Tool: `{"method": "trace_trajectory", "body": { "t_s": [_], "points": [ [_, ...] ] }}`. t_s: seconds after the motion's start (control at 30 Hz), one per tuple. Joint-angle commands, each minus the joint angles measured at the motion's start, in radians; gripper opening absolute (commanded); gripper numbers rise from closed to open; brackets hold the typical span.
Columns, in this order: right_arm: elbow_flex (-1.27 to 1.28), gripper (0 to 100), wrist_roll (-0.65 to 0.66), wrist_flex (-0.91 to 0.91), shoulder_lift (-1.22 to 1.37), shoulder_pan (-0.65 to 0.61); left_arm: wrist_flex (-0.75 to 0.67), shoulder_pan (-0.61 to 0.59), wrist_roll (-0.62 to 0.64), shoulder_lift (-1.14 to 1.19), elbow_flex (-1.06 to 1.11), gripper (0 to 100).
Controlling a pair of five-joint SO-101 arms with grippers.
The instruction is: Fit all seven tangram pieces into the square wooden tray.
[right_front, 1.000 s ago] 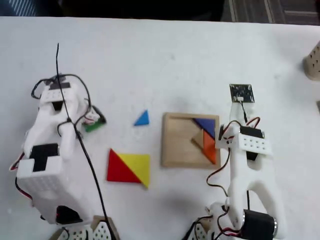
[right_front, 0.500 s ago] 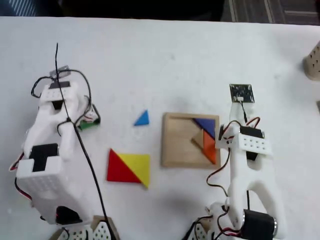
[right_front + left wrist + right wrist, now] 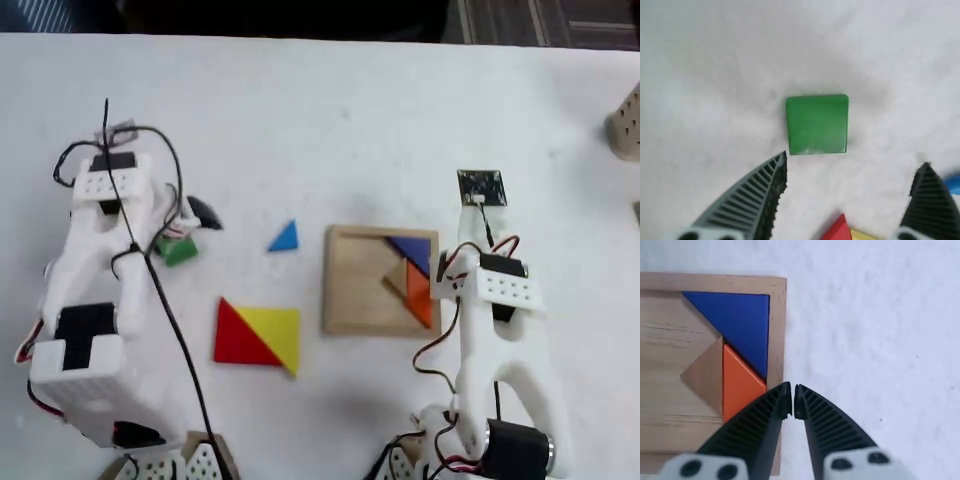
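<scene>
Jaws of the left gripper [image 3: 854, 162] stand wide apart, with the green square [image 3: 817, 124] lying flat just ahead, off-centre toward one tip, edges square to the gap. This arm is the nearer; the tray [image 3: 327, 290] lies well apart beside the right gripper [image 3: 792, 390], closed on nothing.

Left wrist view: 3 items cut off at frame edge, red piece [image 3: 839, 228], yellow piece [image 3: 860, 235] and blue piece; blue piece [image 3: 954, 184] largely hidden behind left gripper [image 3: 855, 167]. Right wrist view: wooden tray [image 3: 778, 330] cropped at frame edge; orange piece [image 3: 740, 385] partly covered by right gripper [image 3: 792, 400].
</scene>
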Motion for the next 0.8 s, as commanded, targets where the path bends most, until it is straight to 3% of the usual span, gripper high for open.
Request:
{"method": "trace_trajectory", "body": {
  "t_s": [0.0,0.3,0.77],
  "points": [
    [-0.008,2.4,0.012,-0.019,-0.036,-0.010,-0.072,0.031,-0.014,-0.062,0.006,37],
    [-0.008,2.4,0.012,-0.019,-0.036,-0.010,-0.186,-0.005,-0.061,-0.062,0.101,33],
    [-0.008,2.4,0.012,-0.019,-0.036,-0.010,-0.155,-0.033,-0.061,0.113,0.006,33]
  ]
}}
